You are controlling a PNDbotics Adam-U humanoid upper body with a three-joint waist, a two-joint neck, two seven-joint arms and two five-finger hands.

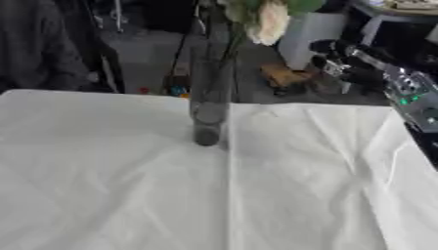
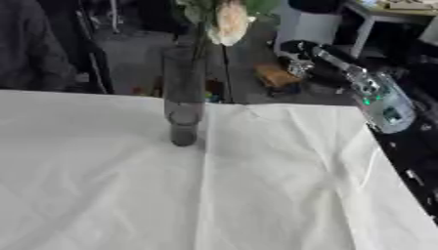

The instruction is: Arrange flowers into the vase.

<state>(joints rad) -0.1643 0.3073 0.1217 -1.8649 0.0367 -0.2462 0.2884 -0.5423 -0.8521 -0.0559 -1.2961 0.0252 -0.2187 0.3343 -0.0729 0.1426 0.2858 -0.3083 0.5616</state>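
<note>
A tall smoky grey glass vase (image 1: 208, 97) stands upright on the white cloth (image 1: 120, 176), near the far edge of the table at its middle. Green stems run down inside it. A cream flower (image 1: 270, 21) with green leaves (image 1: 299, 6) sticks out of its top and leans right. My right arm (image 2: 376, 97), silver with green lights, comes in from the right. Its black hand (image 1: 342, 61) hangs past the table's far edge, to the right of the vase and apart from it. The hand is too blurred to read. My left hand shows in no view.
The cloth has a crease down its middle and folds on the right, where the table's edge (image 2: 402, 171) drops off. Beyond the far edge are a brown object (image 1: 282, 74) on the floor, a white bin (image 1: 312, 34) and dark furniture.
</note>
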